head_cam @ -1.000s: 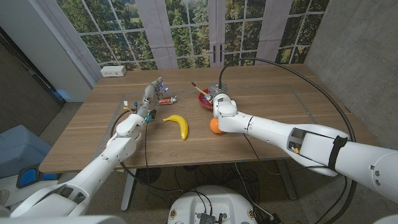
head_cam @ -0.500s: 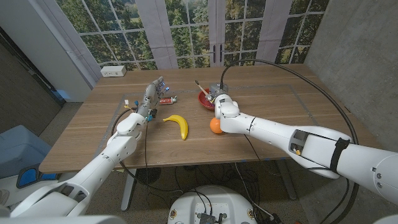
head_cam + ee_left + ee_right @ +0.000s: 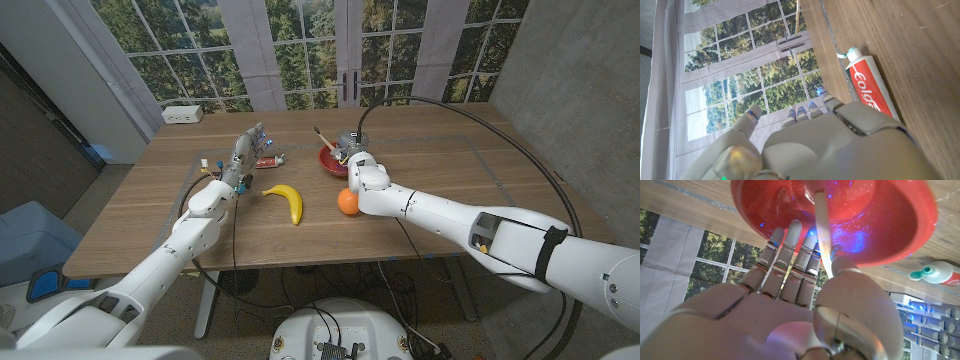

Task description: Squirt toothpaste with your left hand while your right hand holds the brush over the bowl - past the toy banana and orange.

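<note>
The red bowl stands at the table's far middle, seen close in the right wrist view as the bowl. The brush leans up out of it. My right hand reaches into the bowl from the right side. The white brush handle runs between its thumb and fingers, pinched there as far as I can tell. The toothpaste tube lies flat left of the bowl; it is red and white with a green cap. My left hand stands beside it, fingers stretched, holding nothing. Toy banana and orange lie nearer.
A white socket box sits at the far left corner. Small coloured bits sit on the cables at my left wrist. A black cable arcs over the right half of the table. Windows stand behind the far edge.
My right wrist has moved slightly to the right, uncovering the orange. The brush has tipped more upright. The left hand has stayed put.
</note>
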`<state>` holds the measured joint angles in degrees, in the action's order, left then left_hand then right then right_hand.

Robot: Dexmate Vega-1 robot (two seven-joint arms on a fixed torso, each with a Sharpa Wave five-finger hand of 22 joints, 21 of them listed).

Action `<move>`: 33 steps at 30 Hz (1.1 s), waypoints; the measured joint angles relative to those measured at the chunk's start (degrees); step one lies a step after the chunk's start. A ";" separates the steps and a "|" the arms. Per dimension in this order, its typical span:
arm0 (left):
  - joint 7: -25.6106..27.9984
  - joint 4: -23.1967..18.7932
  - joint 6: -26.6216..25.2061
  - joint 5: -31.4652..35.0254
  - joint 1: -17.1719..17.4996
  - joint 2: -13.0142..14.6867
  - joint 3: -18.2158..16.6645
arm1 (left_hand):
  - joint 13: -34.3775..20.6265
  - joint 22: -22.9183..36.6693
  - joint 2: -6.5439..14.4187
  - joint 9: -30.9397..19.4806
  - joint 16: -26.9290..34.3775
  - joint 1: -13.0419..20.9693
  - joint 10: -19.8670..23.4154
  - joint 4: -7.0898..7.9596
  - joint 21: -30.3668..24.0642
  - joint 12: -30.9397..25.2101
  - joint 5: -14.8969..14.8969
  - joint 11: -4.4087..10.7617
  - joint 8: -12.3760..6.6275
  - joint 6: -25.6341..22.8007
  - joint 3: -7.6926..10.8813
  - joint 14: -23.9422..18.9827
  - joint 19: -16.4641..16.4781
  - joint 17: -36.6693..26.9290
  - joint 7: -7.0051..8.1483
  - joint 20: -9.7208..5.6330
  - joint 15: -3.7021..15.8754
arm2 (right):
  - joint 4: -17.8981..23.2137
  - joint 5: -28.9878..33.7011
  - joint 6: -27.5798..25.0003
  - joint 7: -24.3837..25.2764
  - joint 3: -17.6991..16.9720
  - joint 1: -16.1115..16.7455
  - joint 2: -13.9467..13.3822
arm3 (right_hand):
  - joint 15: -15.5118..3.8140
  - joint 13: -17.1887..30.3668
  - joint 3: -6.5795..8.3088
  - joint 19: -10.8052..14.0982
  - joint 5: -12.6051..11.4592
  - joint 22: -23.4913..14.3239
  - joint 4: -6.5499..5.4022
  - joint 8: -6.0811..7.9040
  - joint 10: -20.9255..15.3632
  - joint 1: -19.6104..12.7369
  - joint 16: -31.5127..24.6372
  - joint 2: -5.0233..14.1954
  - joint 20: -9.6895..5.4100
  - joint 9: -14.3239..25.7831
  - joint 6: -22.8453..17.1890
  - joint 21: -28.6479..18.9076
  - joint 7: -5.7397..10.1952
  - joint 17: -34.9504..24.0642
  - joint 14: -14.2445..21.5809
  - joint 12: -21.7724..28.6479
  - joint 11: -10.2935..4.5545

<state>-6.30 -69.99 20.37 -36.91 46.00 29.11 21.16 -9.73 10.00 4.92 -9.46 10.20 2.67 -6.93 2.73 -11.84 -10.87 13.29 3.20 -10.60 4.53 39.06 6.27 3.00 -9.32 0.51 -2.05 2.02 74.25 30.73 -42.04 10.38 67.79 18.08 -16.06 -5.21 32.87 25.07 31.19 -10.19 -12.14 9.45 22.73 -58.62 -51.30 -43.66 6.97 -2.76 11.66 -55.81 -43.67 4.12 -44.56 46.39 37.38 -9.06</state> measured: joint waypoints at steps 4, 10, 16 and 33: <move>0.79 -0.14 0.15 0.61 0.00 0.10 0.01 | 0.00 0.00 0.38 -0.02 0.00 0.76 0.90 -1.56 0.00 0.00 -0.44 0.09 -0.22 -1.17 -0.05 -0.88 0.83 0.00 0.81 0.00 -0.09 | 0.25 0.06 0.75 0.77 -0.74 0.49 -0.33 | 0.00 1.07 0.00 0.00 0.00 -0.27 0.00 -0.02 0.09 0.00 0.00 0.00 0.00 0.26 -0.52 -0.44 -0.09 -0.60 0.00 0.39 -0.09; 1.82 -0.69 0.37 1.35 0.02 0.40 0.01 | 0.00 0.00 0.51 -0.30 0.00 1.29 1.82 -2.83 0.00 0.00 -0.89 -0.05 -0.22 -2.20 -0.03 -1.81 1.76 -0.01 1.22 0.30 -0.15 | 0.55 0.13 2.16 2.22 -1.81 1.16 -0.69 | 0.00 2.57 -0.16 -0.54 -0.21 -0.27 -0.16 0.59 0.49 0.00 0.00 0.00 -0.10 0.95 -0.92 -0.87 -0.50 -1.50 0.00 1.23 -0.49; 3.38 -1.46 0.41 2.58 0.23 0.90 0.00 | 0.00 0.00 0.67 -0.30 0.00 1.74 2.14 -3.68 0.00 0.00 -0.89 -0.19 -0.22 -2.40 -0.09 -2.50 2.35 -0.01 1.42 0.31 -0.28 | 0.90 0.13 3.18 3.35 -2.93 1.88 -1.04 | -0.24 4.34 -0.41 -0.63 -0.44 -0.27 -0.41 0.99 0.49 0.00 0.01 0.00 0.00 1.81 -1.14 -1.72 -0.71 -2.68 0.23 2.49 -0.49; 10.14 -6.56 -3.55 9.13 1.07 4.68 0.40 | 0.00 0.00 1.35 -0.29 0.00 3.02 3.15 -5.21 -0.24 0.00 -1.22 -0.32 -0.22 -3.63 0.85 -3.42 2.97 -0.02 0.81 0.93 -0.59 | 2.42 0.00 5.54 6.03 -5.44 3.73 -2.05 | -0.31 7.79 -0.63 -1.34 -0.44 -0.26 -0.63 1.45 0.50 0.00 0.01 0.00 0.10 2.34 -1.21 -3.16 -0.62 -4.87 0.30 4.38 -0.49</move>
<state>3.83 -76.55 16.82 -27.78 47.07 33.79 21.56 -9.73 10.00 6.27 -9.75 10.20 5.69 -3.78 -2.48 -12.09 -10.87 12.07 2.88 -10.82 0.90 39.91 2.85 5.97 -9.34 1.32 -1.13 1.43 76.67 30.73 -36.50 16.41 62.35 21.82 -18.11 -5.53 40.66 24.44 29.84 -10.63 -12.40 8.82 24.18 -58.12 -51.30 -43.65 6.96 -2.66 14.00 -57.02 -46.83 3.51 -49.43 46.70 41.76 -9.56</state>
